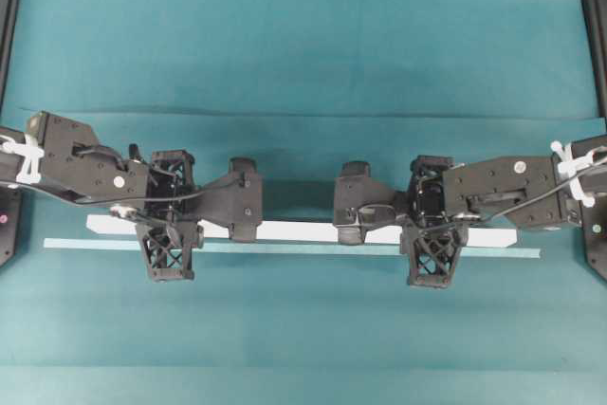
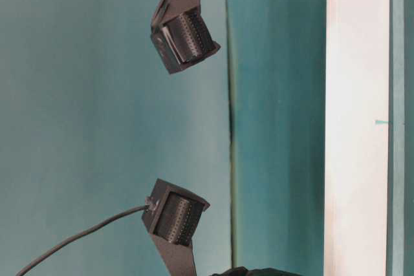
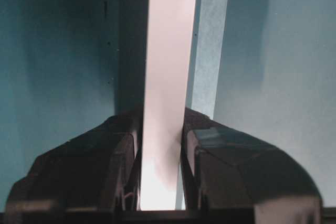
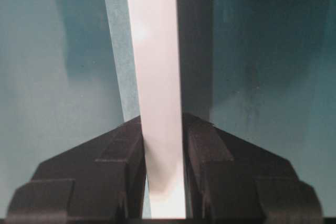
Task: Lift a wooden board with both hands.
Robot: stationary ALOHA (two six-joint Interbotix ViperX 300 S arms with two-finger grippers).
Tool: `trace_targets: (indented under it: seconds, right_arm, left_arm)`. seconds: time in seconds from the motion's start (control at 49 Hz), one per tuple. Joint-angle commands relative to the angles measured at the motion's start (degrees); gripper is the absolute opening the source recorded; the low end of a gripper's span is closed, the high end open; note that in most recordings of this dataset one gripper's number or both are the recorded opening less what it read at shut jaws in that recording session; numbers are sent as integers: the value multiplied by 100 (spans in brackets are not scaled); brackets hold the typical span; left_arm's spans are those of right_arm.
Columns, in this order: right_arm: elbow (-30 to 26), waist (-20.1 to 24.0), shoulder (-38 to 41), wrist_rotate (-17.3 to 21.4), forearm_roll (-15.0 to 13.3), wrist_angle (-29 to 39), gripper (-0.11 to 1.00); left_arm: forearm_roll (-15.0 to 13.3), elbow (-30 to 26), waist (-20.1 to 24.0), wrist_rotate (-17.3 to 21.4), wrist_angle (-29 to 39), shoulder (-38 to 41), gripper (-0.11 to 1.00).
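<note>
1. White and flat, the wooden board (image 1: 303, 231) stretches sideways across the teal worktop (image 1: 303, 45), and I think it hangs a little above it, because a dark shadow lies beside it.
2. My left pincer (image 3: 161, 156) pinches the wooden board near its left end, with one finger on each long edge.
3. My right pincer (image 4: 164, 153) pinches the wooden board near its right end in the same way.
4. A thin pale teal strip (image 1: 285, 248) lies flat just beside the wooden board.
5. If one arm goes up faster than the other, the wooden board could tip and slide out.
6. If my arms pull apart or push together, my grip on those thin edges could slip and drop it.
</note>
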Motion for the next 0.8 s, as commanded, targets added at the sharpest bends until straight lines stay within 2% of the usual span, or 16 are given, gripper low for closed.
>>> trace_targets:
  seconds: [0.0, 0.163, 0.714, 0.775]
  right_arm:
    - [-9, 9, 35, 9, -35, -202, 22]
    - [35, -9, 9, 62, -18, -589, 22]
    - [44, -105, -18, 44, 9, -589, 23]
    - [44, -123, -18, 53, 9, -589, 30]
  left_arm:
    - [-26, -26, -149, -53, -167, -9, 18]
    - [-26, 9, -141, -53, -308, -18, 18]
    - [-35, 9, -105, -26, -272, -44, 18]
    - [-26, 9, -105, -44, -255, -44, 23]
